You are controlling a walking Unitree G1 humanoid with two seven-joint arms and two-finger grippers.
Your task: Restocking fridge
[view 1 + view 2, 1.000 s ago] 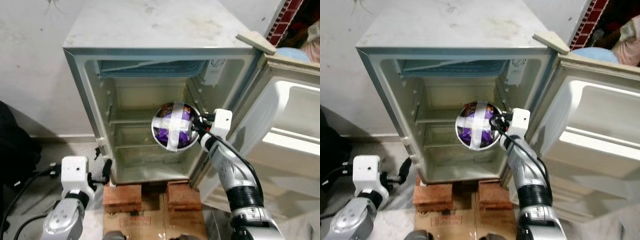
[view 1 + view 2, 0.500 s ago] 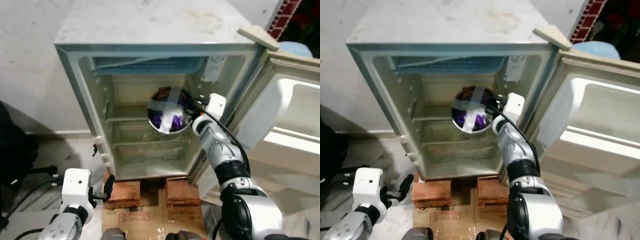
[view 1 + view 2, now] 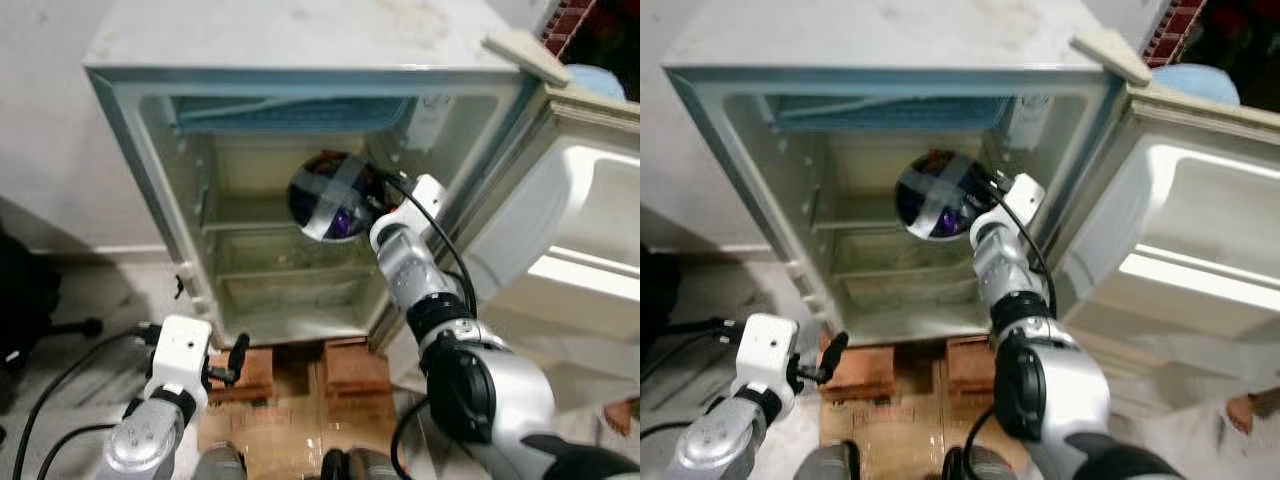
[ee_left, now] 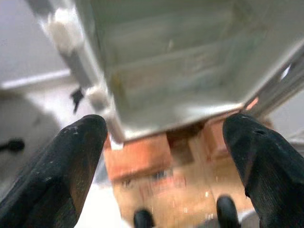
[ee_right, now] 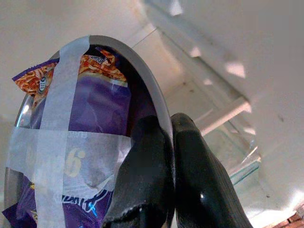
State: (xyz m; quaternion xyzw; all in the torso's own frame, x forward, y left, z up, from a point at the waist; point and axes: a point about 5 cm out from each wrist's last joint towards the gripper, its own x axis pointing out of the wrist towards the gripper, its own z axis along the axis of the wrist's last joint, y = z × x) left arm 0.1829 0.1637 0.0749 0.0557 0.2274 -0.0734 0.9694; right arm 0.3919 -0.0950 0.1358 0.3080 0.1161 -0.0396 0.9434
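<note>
**Bowl held inside the open fridge**

The right gripper [image 5: 164,156] is clenched on the rim of a metal bowl [image 3: 330,195] inside the fridge [image 3: 300,170]; its wrist view reveals purple snack packets [image 5: 95,109] taped in. The left gripper [image 4: 161,156], spread wide, hangs low facing red bricks [image 3: 255,370] propping the cabinet on a pale floor.

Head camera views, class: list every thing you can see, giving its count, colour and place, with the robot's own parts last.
Fridge: one, white, door open, standing on bricks.
Fridge door: one, white, swung open to the right.
Bowl: one, metal, taped over a purple packet, held inside the fridge at the upper shelf.
Bricks: two, red, under the fridge.
Cardboard: one, brown, on the floor before the bricks.
Cables: black, on the left arm.
Right gripper: pinching the bowl's rim.
Left gripper: low, in front of the fridge's base, fingers apart.
</note>
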